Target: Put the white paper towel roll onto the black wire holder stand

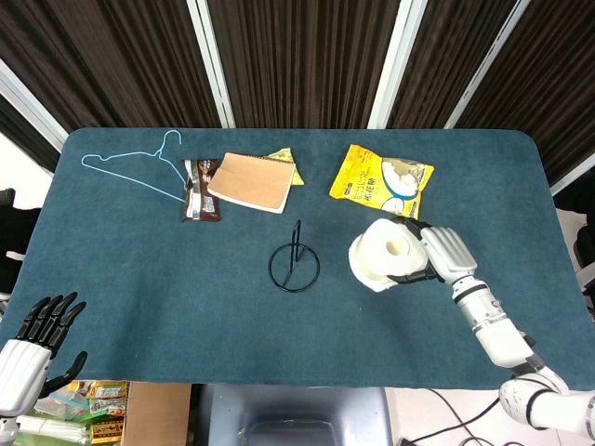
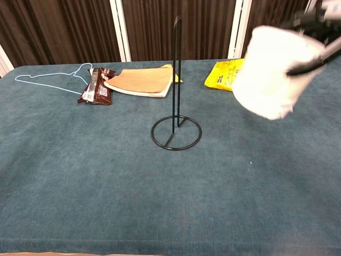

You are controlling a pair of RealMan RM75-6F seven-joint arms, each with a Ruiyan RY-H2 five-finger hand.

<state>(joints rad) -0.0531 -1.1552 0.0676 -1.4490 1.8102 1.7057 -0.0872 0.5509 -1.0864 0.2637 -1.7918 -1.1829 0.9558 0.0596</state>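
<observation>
We find the right hand (image 1: pixel 444 251) gripping the white paper towel roll (image 1: pixel 389 253) from its outer side, fingers wrapped around it, the roll lifted clear of the table (image 1: pixel 167 288) and tilted, to the right of the black wire holder stand (image 1: pixel 295 258) and apart from it. We note the left hand (image 1: pixel 33 348) at the table's near left corner, fingers spread, holding nothing.

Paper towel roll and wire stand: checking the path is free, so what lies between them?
Only bare blue tablecloth lies between the roll and stand, shown in the head view.
</observation>
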